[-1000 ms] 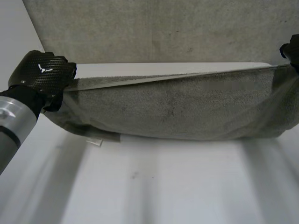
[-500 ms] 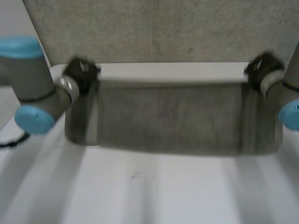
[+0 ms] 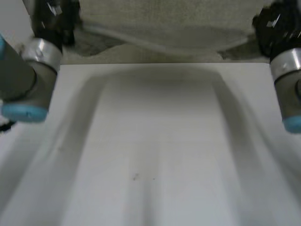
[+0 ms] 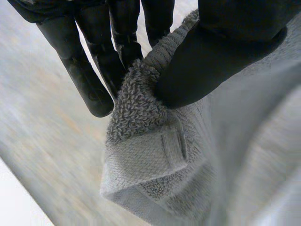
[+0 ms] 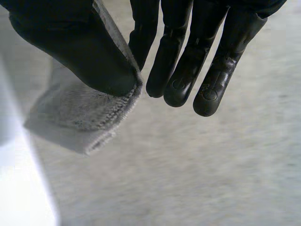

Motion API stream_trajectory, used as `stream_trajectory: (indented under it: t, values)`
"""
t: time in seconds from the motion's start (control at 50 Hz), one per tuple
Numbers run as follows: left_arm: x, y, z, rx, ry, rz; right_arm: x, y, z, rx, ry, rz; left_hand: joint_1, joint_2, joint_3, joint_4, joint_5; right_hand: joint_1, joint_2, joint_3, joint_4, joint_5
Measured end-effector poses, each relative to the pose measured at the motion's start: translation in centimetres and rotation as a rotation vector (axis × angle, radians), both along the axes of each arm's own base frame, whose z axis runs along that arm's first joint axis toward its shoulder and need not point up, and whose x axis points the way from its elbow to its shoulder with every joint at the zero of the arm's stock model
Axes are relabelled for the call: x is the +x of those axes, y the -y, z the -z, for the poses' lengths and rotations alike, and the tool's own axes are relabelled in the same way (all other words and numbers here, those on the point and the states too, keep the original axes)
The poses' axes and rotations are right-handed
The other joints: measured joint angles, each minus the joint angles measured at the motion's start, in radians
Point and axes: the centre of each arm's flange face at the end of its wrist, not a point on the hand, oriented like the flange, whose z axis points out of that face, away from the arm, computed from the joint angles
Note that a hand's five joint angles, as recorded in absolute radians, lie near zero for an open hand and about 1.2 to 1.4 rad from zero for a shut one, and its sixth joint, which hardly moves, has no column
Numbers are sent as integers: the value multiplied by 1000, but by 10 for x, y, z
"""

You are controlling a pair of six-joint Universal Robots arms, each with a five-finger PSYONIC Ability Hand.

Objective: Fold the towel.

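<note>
Now, towel: the grey towel [image 3: 164,28] is seen at the far side of the white worktop [image 3: 155,141]. The whole towel is raised and sags between the two arms.
Left robot hand: the left robot hand [image 4: 225,47] is closed in a pinch on one towel corner. The looped pile is bunched between the thumb and straight fingers, and the hem is folded over just below.
Right robot hand: the right robot hand [image 5: 188,56] is pinching the other corner. Only a narrow strip of hem is caught under the thumb, and the remaining fingers are held straight beside it.
Risk, slip: the right-side hold is judged shallow, so the hem could be pulled free by tension across the raised edge.
Risk, skew: if the arms are moved unevenly, the sagging middle could be laid down creased or the edges mismatched.
Open room: the worktop nearer the robot is seen bare, so ample room is judged available for drawing the hands back.
</note>
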Motion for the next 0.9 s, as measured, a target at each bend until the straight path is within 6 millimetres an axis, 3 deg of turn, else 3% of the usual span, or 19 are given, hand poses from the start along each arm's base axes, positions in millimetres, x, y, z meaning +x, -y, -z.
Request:
stream_trajectory:
  t: [0.04,0.08,0.18,0.3,0.34,0.44,0.7,0.84,0.9]
  values:
    - [-1,-2,26,64,27,11,0,-3,16,47,-16,-10,0,0,0,0,0,0,0,0,0,0]
    - [-1,-7,68,164,70,31,1,-7,46,133,-42,-26,0,0,0,0,0,0,0,0,0,0]
    - [-1,-16,133,304,130,57,2,-12,97,283,-91,-40,0,0,0,0,0,0,0,0,0,0]
    - [6,-31,180,431,176,60,-1,-24,144,467,-164,-43,0,0,0,0,0,0,0,0,0,0]
    - [8,-35,185,458,186,58,-4,-29,151,519,-190,-39,0,0,0,0,0,0,0,0,0,0]
    - [18,-58,186,547,258,51,-10,-45,147,635,-257,-33,0,0,0,0,0,0,0,0,0,0]
    - [43,-143,147,834,496,86,-37,-110,96,963,-369,-34,0,0,0,0,0,0,0,0,0,0]
    - [44,-144,127,829,492,85,-41,-110,85,924,-389,-27,0,0,0,0,0,0,0,0,0,0]
    - [41,-130,123,792,476,78,-38,-95,85,850,-385,-15,0,0,0,0,0,0,0,0,0,0]
